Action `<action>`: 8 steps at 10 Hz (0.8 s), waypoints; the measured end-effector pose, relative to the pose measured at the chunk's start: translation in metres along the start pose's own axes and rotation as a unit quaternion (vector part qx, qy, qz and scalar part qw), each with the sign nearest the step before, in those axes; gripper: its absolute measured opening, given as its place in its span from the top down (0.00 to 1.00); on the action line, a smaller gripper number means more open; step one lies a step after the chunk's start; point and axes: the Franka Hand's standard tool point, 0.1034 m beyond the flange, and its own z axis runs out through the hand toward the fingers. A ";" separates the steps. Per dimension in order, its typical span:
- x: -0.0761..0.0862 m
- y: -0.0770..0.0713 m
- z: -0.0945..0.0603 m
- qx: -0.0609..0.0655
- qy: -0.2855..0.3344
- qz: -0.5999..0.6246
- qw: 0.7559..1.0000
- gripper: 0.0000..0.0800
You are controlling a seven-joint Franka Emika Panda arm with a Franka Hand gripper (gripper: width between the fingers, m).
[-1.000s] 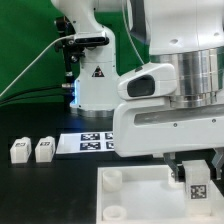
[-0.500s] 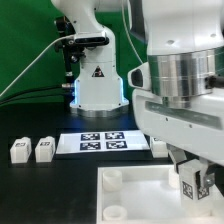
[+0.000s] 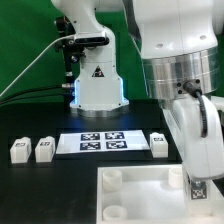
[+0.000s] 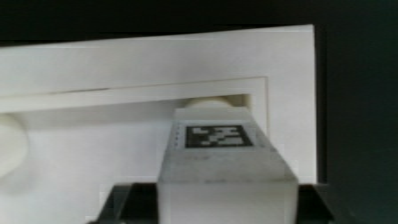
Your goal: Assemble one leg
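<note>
The leg point(image 4: 221, 160) is pinched in the hand point(image 3: 198, 186). It is held in the white tray's point(image 3: 130, 200) corner socket point(image 4: 214, 108).

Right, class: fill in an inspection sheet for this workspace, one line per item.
Surface: black table.
Job's things: leg held in the tool, standing in the white tray part; three loose legs beside the marker board.
Clutter: nothing seen.
Grippers: tool shut on the leg.
Cables: light cable by the arm base.
Surroundings: green backdrop.
</note>
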 end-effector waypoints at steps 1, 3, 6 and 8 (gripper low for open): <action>0.000 0.000 0.000 0.000 0.000 -0.014 1.000 0.64; -0.001 0.003 0.006 -0.005 0.002 -0.100 0.995 0.28; -0.009 0.007 0.011 -0.009 -0.001 -0.295 0.955 0.19; -0.007 0.007 0.011 -0.009 -0.001 -0.400 0.916 0.19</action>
